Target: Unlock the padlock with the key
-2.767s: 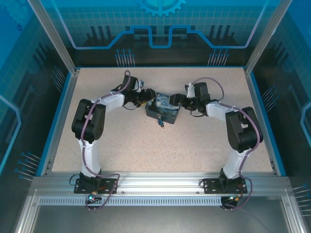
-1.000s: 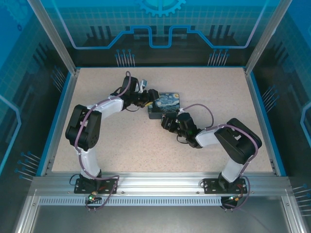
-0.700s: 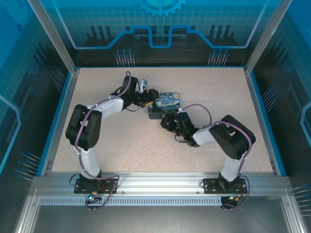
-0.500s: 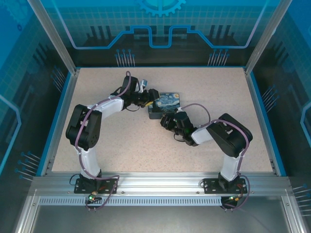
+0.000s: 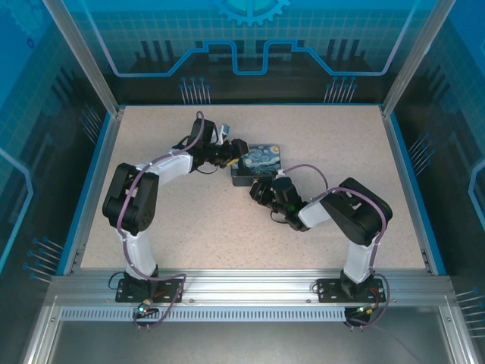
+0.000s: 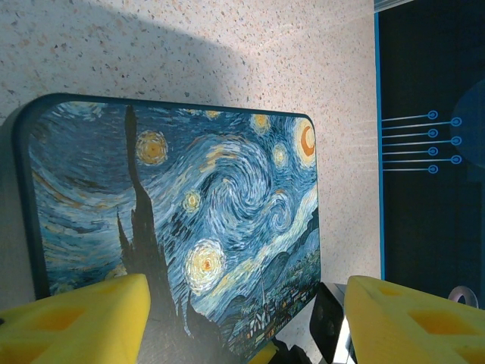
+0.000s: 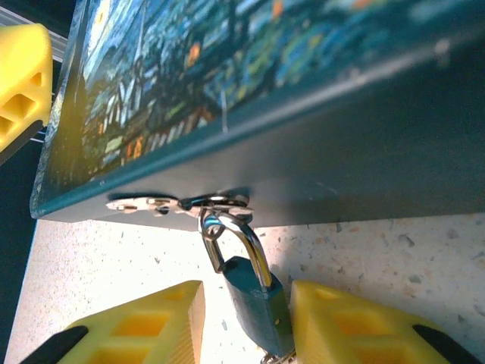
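Two spread tools: left tool (image 6: 246, 315) over the tin (image 6: 197, 182), right tool (image 7: 246, 326) flanking the hanging padlock (image 7: 254, 299)

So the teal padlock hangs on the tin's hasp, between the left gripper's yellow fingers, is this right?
Only the arm is wrong: the padlock hangs on the tin's hasp between the right gripper's yellow fingers, as the right wrist view shows.
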